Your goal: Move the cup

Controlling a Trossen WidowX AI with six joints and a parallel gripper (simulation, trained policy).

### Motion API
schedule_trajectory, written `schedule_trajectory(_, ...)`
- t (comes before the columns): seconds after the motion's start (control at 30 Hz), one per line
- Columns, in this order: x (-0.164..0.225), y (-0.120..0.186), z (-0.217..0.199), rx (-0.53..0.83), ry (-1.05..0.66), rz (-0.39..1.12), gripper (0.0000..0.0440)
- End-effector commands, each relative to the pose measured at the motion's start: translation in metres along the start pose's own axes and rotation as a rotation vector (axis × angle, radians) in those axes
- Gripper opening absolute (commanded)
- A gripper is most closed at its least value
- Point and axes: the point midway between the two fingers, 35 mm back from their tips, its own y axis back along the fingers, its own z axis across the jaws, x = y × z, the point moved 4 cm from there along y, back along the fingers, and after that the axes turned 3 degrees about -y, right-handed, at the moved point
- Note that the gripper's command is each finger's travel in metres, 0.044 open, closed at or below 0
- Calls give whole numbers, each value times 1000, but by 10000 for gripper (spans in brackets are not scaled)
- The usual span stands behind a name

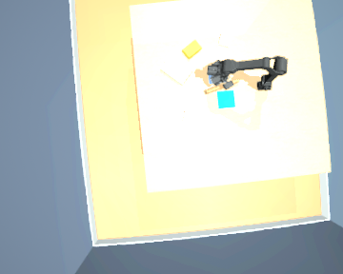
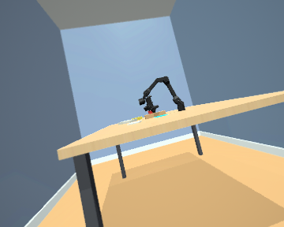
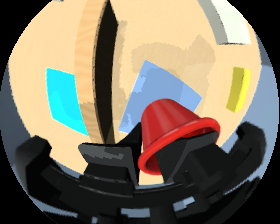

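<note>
By the flat blue square pad point(image 1: 210, 79) point(image 3: 142, 92), the tool point(image 1: 222, 83) point(image 2: 151, 109) point(image 3: 144, 124) seemingly pinches the tilted red tapered cup point(image 2: 150, 112) point(image 3: 162, 116) by its wall, with carrying to the flat cyan square pad point(image 1: 226, 99) point(image 2: 161, 116) point(image 3: 62, 100), placing and release left.

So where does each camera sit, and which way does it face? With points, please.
Top: high above the table point(image 1: 179, 147) point(image 2: 211, 109) point(image 3: 30, 55), facing down; arm point(image 1: 248, 64) point(image 2: 172, 91) and tool point(image 1: 222, 82) point(image 2: 151, 109) point(image 3: 144, 124) show.
Exterior: off one table side, facing across; arm and tool show.
Wrist: behind the tool, facing past its fingers to the red cup point(image 2: 150, 112) point(image 3: 162, 116) and table.
Top and wrist share the cyan pad point(image 1: 226, 99) point(image 2: 161, 116) point(image 3: 64, 100).
</note>
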Motion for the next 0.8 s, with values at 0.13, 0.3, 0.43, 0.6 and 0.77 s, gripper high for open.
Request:
schedule_trajectory(0.13, 4, 8, 1, -17, 105, -2, 0)
schedule_trajectory(0.3, 5, 20, 2, -12, 158, -16, 0)
schedule_trajectory(0.43, 6, 31, 5, -9, 189, -30, 0)
schedule_trajectory(0.6, 6, 44, 9, 0, 220, -48, 4)
schedule_trajectory(0.77, 3, 57, 15, 11, 246, -65, 1)
